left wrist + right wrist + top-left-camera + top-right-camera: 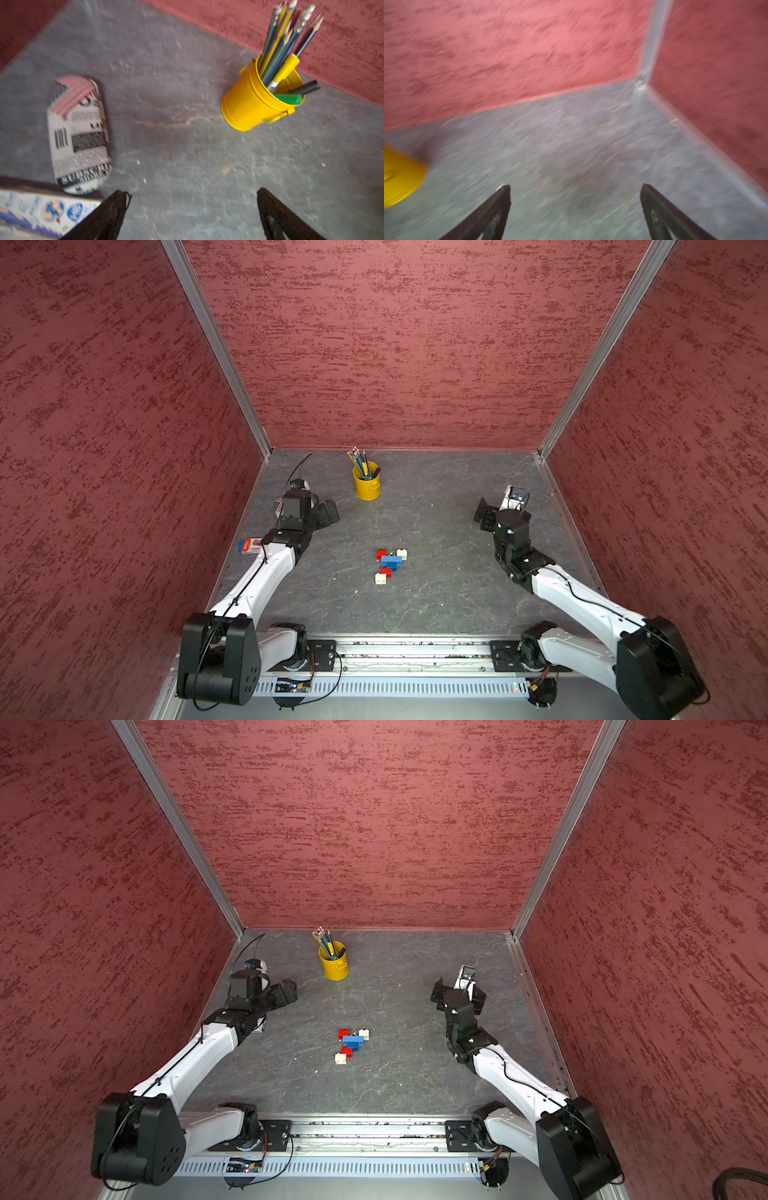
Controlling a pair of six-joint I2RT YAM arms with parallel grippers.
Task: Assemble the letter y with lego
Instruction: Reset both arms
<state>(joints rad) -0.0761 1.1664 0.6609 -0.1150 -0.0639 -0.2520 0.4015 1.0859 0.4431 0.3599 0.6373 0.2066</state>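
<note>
The letter y [391,565] lies in the middle of the worktop [440,605], well apart from both arms. The left gripper [192,192] and right gripper [575,186] stand wide and empty. The risk, as I judge it, is loose joints: a white end brick [380,578] pressed only partway could drop off at a nudge (an arm sweeping over it, say). Whether studs are seated is too small to tell in both top views, and the blurred wrist views show no lego.

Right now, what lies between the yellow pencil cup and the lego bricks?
Nothing. In both top views, only bare grey table lies between the yellow pencil cup and the lego bricks.
</note>
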